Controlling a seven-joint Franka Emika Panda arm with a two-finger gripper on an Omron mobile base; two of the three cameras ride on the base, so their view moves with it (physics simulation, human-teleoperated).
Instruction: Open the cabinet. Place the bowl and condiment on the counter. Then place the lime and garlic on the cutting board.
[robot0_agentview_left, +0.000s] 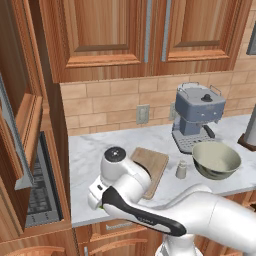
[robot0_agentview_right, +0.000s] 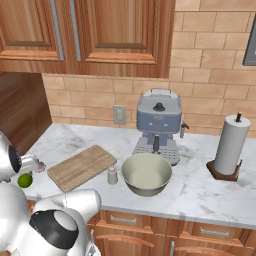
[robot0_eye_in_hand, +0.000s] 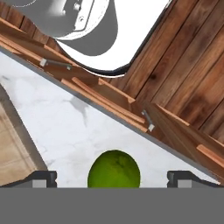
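On the white marble counter (robot0_agentview_right: 210, 192) sit 1 round dark-sided, cream-lined bowl (robot0_agentview_right: 146, 173), 1 small pale shaker bottle (robot0_agentview_right: 112, 175) and 1 flat light-wood cutting board (robot0_agentview_right: 82, 167), its long axis running diagonally from front-left toward the tiled wall. 1 bright green lime (robot0_eye_in_hand: 114, 170) lies on the marble beside the board, between the spread, empty fingers of the gripper (robot0_eye_in_hand: 113, 178). The upper cabinet doors (robot0_agentview_right: 122, 30) above the counter are closed.

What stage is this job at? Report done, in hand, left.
Done: bowl and condiment stand on the counter. In hand: open jaws straddle the lime, not yet gripped. Left: lime and garlic onto the bare cutting board.
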